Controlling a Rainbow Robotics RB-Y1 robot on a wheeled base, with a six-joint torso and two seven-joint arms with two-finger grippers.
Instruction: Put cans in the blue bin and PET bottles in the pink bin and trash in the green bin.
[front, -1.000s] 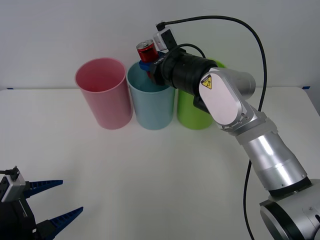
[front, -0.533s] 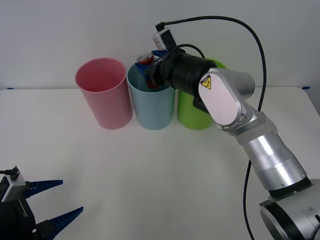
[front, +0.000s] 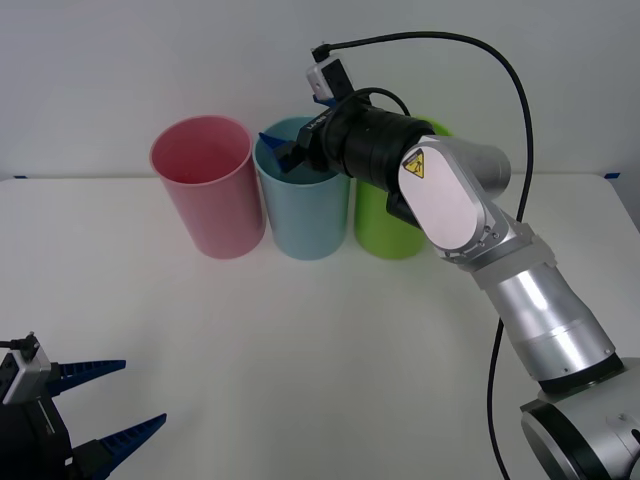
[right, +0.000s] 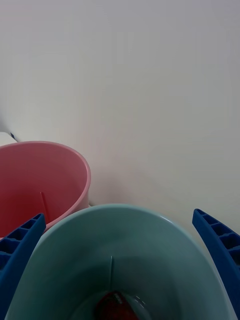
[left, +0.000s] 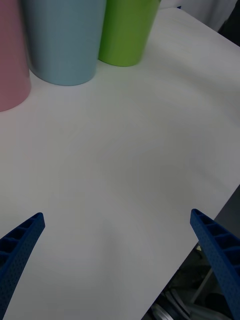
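Can (right: 116, 306), half cut off, lies inside blue bin (right: 150, 240) beneath spread right hand (right: 120, 260).

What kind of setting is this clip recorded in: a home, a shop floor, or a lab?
Most likely a lab or test bench staged for a sorting trial. A plain white table stands against a bare white wall, with nothing on it but the pink bin, the blue bin and the green bin in a row.

A plain pale grey wall (front: 150, 60) fills the upper frame; below it a smooth white rectangular table (front: 300, 350) spreads, evenly lit.
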